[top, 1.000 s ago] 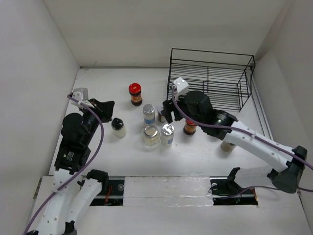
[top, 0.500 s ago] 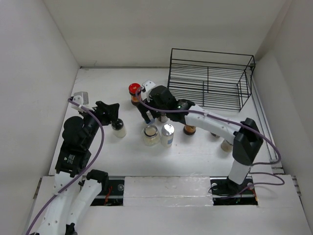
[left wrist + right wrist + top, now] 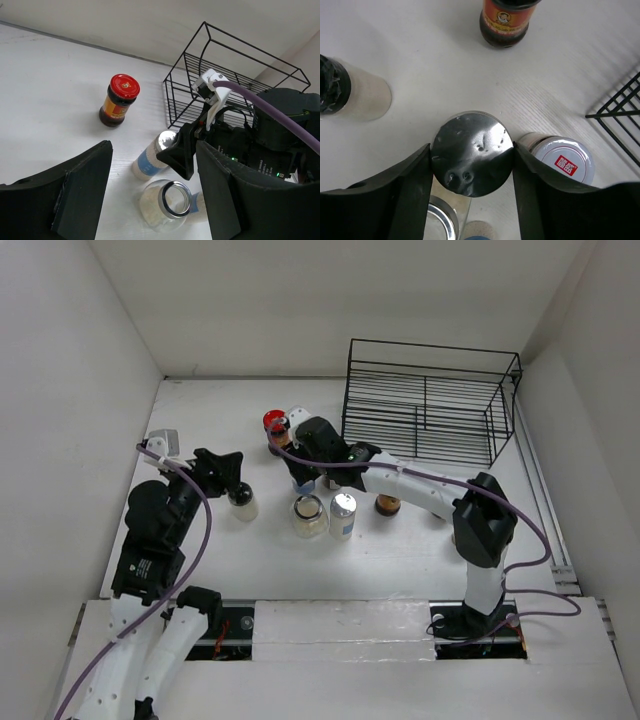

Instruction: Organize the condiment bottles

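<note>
The right gripper [image 3: 470,150] reaches left across the table [image 3: 200,420] into the cluster of bottles; its two fingers press on either side of the silver lid of a blue-labelled bottle [image 3: 146,162], so it is clamped on that bottle, most likely to lift it out and carry it to the rack [image 3: 436,348] at the far right. The grip sits high, at the lid, which keeps the fingers clear of the neighbours that crowd in close: a white-lidded jar [image 3: 567,162] just to the right, a silver-lidded glass jar [image 3: 167,205] just nearer.

The left gripper [image 3: 232,472] hangs with its fingers spread and nothing between them, high above the table at the left of the group; I judge it is waiting, while staying out of the right arm's way.

The red-capped jar [image 3: 118,101] stands apart at the far side.

Counted across the views: seven bottles and jars; one red-capped; one dark jar [image 3: 386,505] half under the right arm, its cap hidden; one black-capped; two silver-lidded with blue labels, the gripped one and another [image 3: 343,512] near the glass jar; one silver-lidded glass jar; one white-lidded. More may be hidden behind the arm. One rack, with no bottle in it yet; two arms.
</note>
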### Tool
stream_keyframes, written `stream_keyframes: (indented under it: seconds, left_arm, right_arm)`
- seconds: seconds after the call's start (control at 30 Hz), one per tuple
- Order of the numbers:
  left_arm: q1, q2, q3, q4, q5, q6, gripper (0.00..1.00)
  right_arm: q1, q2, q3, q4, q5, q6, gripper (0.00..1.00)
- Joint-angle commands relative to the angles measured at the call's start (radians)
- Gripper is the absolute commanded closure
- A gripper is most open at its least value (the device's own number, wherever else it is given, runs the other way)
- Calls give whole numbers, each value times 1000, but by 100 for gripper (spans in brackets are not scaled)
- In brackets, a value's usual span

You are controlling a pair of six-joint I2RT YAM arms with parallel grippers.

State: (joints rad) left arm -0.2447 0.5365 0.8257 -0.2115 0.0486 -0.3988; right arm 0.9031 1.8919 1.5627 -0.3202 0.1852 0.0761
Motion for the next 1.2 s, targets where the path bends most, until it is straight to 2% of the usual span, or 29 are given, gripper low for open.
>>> stream_keyframes:
  seconds: [0.0,0.1,0.2,0.4,0.6,0.73,0.87,0.97,1.17]
  left_arm:
    - [7,-20,-3,24,-12,15,37]
    - [7,-32,-3,24,-36,15,37]
    - [7,-41,-3,24,-36,15,37]
    - [16,-50,-3,35,-35,15,37]
    - [25,-50,-3,35,-23,15,37]
    - [25,-41,-3,35,-23,15,37]
    - [25,-41,-3,35,-12,15,37]
    - [25,-41,-3,35,-12,15,37]
    - [25,-32,-3,44,6,15,38]
  right_arm:
    - [0,-13,5,90,5,13,51]
    - [0,-65,37,115,20,13,61]
    - [-30,-145,103,127,-4,-12,61]
    - [-220,-220,317,127,-188,-1,62]
    - [-368,-133,552,29,-207,-1,63]
    - [-466,-3,797,-55,-188,-1,65]
    - [-543,111,975,-129,-214,-1,66]
    - [-575,134,1002,-138,-230,-1,66]
    - [-593,125,909,-94,-230,-1,66]
